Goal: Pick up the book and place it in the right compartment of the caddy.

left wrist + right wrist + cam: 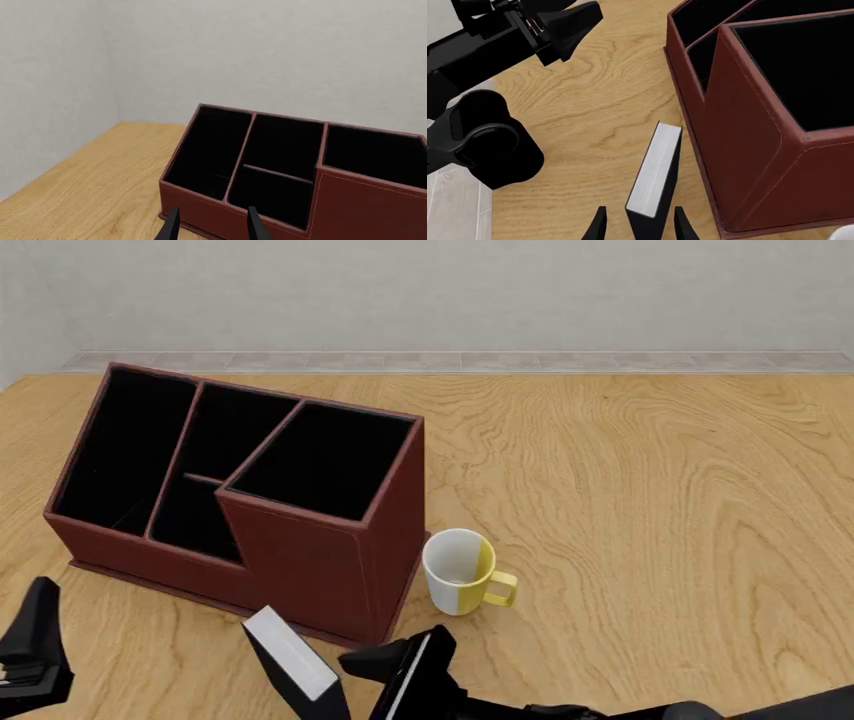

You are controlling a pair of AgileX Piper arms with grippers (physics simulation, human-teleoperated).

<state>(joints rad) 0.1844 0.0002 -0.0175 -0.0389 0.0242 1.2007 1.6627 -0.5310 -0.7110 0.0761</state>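
Right end effector (638,226) open around book (656,171), tilted just in front of caddy (327,560). Left end effector (212,225) parted, empty, near caddy's front wall.

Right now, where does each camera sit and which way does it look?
Front view: fixed above the arms' side, facing forward and down on the caddy, mug and book; both arms show.
Left wrist view: behind the left gripper, facing the caddy.
Right wrist view: behind the right gripper around the book; the left arm crosses.
All share the caddy.
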